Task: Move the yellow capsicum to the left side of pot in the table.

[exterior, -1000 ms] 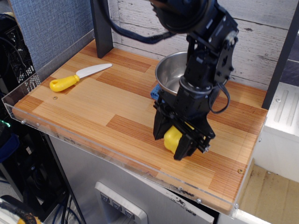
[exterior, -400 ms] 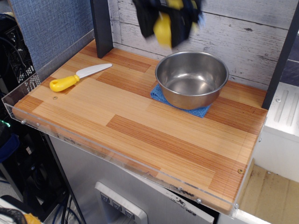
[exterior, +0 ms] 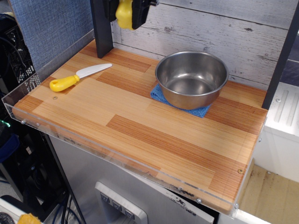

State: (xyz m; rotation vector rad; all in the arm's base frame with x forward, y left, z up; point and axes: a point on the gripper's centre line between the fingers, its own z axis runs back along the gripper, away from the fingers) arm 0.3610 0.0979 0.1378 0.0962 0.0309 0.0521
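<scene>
Whitewashed plank wall (exterior: 243, 32) behind, blue fabric panel (exterior: 46, 28) left, possibly grey cabinet (exterior: 107, 177) below

Only the lowest part of the robot's gripper (exterior: 125, 13) shows at the top edge of the view, the rest of the arm lying outside the frame. Its visible parts are two matte black fingers (exterior: 139, 11), blocky and straight-sided, the right-hand one ending in a squared tip and the left-hand one largely merging with a dark upright post behind it. A small angular black projection juts from the outer side of the right-hand finger near the frame edge; no cables, screws or markings can be made out at this size.
</scene>
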